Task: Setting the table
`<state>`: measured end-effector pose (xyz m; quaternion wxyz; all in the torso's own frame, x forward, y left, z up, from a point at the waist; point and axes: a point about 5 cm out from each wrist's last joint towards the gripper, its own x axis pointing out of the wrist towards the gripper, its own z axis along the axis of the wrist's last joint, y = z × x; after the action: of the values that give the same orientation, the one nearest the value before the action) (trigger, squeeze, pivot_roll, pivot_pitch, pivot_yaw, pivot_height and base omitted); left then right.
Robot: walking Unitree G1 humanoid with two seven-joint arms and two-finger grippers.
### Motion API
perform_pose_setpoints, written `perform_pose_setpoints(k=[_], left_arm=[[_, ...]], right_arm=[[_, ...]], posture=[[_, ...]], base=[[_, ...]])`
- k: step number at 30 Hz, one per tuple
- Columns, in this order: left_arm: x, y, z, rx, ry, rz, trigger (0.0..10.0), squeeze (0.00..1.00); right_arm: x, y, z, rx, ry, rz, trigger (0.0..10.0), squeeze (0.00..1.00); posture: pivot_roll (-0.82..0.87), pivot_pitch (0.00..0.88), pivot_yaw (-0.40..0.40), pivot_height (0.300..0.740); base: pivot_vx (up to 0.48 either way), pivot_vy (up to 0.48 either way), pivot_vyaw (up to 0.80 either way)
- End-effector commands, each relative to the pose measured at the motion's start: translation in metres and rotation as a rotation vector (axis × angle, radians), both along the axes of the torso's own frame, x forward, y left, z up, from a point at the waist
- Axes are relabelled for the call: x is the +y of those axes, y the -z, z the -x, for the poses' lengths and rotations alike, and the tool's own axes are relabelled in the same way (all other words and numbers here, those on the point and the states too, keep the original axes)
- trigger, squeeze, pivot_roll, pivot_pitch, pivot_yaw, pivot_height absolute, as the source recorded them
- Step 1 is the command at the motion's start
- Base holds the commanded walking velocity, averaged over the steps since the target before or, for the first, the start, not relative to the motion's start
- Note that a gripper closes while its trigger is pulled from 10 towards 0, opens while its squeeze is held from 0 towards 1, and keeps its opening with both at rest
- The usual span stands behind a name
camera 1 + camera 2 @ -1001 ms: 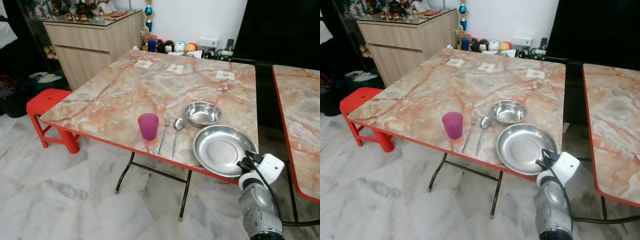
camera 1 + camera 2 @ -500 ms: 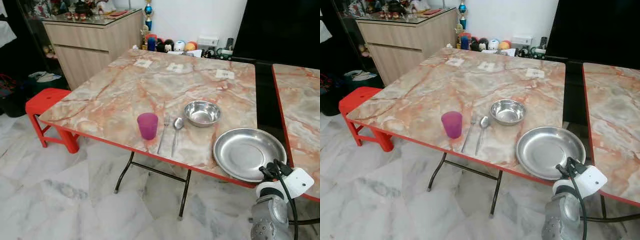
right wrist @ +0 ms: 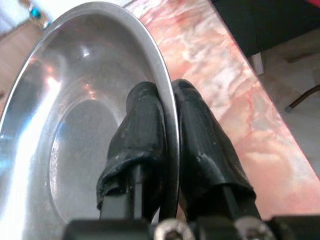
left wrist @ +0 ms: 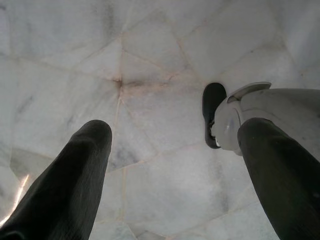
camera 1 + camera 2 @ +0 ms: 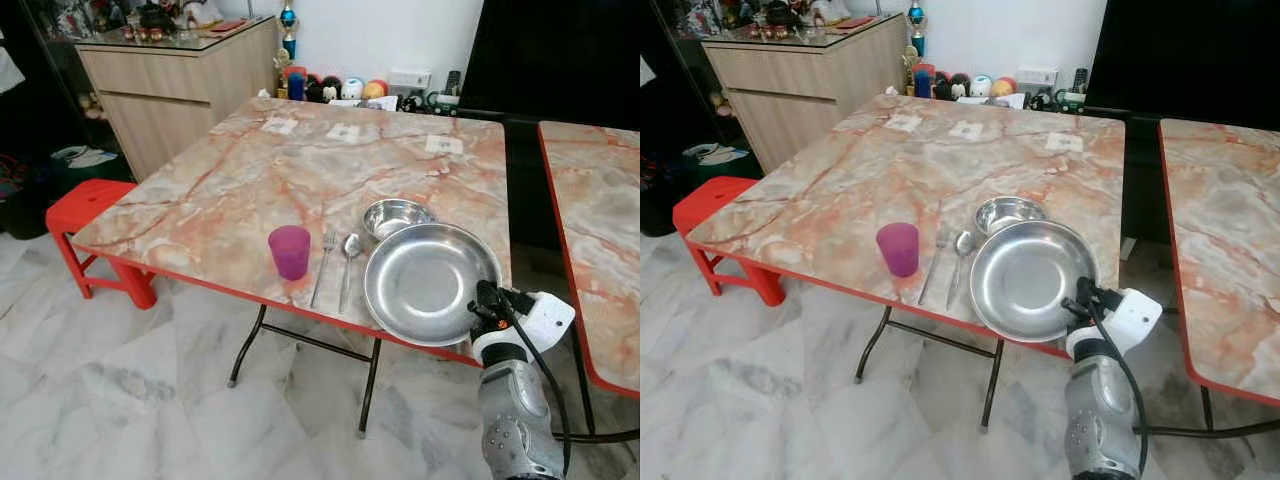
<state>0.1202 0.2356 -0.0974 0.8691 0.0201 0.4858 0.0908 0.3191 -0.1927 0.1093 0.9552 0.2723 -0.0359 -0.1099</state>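
The right tool point(image 3: 167, 145) pinches the rim of the steel plate point(image 5: 425, 280), one finger inside point(image 3: 137, 135) and one outside, at the plate's near right edge over the marble desk point(image 5: 250, 170). The plate partly hides the steel bowl point(image 5: 390, 213). The left tool point(image 4: 170, 165) hangs spread wide above the floor point(image 4: 150, 60).

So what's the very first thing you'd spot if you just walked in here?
The big shiny steel plate at the near edge of the marble table, pinched at its rim by the right gripper. It partly covers a small steel bowl. Just left of it lie a spoon and fork, then a bright purple cup.
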Motion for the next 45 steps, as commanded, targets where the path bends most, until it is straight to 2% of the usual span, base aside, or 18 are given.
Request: perform_pose_setpoints(k=[1, 6, 9, 19, 24, 27, 45], left_arm=[[0.003, 0.001, 0.006, 0.02, -0.011, -0.01, 10.0, 0.0], [0.005, 0.001, 0.007, 0.029, 0.016, -0.033, 10.0, 0.0], [0.005, 0.001, 0.007, 0.029, 0.019, -0.036, 10.0, 0.0], [0.005, 0.001, 0.007, 0.027, 0.032, -0.047, 10.0, 0.0], [0.005, 0.001, 0.007, 0.025, 0.033, -0.047, 10.0, 0.0], [0.005, 0.001, 0.006, 0.022, 0.028, -0.044, 10.0, 0.0], [0.004, 0.0, 0.003, 0.013, 0.011, -0.036, 10.0, 0.0]], right_arm=[[-0.005, -0.007, 0.001, -0.037, 0.071, -0.032, 10.0, 0.0], [-0.002, 0.003, 0.009, -0.011, 0.13, -0.103, 10.0, 0.0], [0.0, 0.004, 0.011, -0.01, 0.124, -0.1, 10.0, 0.0], [-0.002, 0.006, 0.011, 0.0, 0.145, -0.107, 10.0, 0.0], [-0.001, 0.003, 0.009, -0.005, 0.149, -0.11, 10.0, 0.0], [-0.002, 0.001, 0.009, -0.015, 0.156, -0.099, 10.0, 0.0], [-0.019, -0.005, 0.007, -0.037, 0.223, -0.1, 10.0, 0.0]], posture=[[0.02, 0.044, 0.032, 0.74], [0.01, 0.032, 0.034, 0.74], [0.01, 0.029, 0.032, 0.74], [0.01, 0.001, 0.03, 0.74], [0.01, 0.014, 0.03, 0.74], [0.01, 0.026, 0.029, 0.74], [0.01, 0.043, 0.032, 0.74]], base=[[0.0, 0.0, 0.0], [0.0, 0.0, 0.0], [0.0, 0.0, 0.0], [0.0, -0.397, 0.0], [0.0, -0.407, -0.79], [0.0, -0.404, 0.0], [0.0, -0.402, 0.0]])
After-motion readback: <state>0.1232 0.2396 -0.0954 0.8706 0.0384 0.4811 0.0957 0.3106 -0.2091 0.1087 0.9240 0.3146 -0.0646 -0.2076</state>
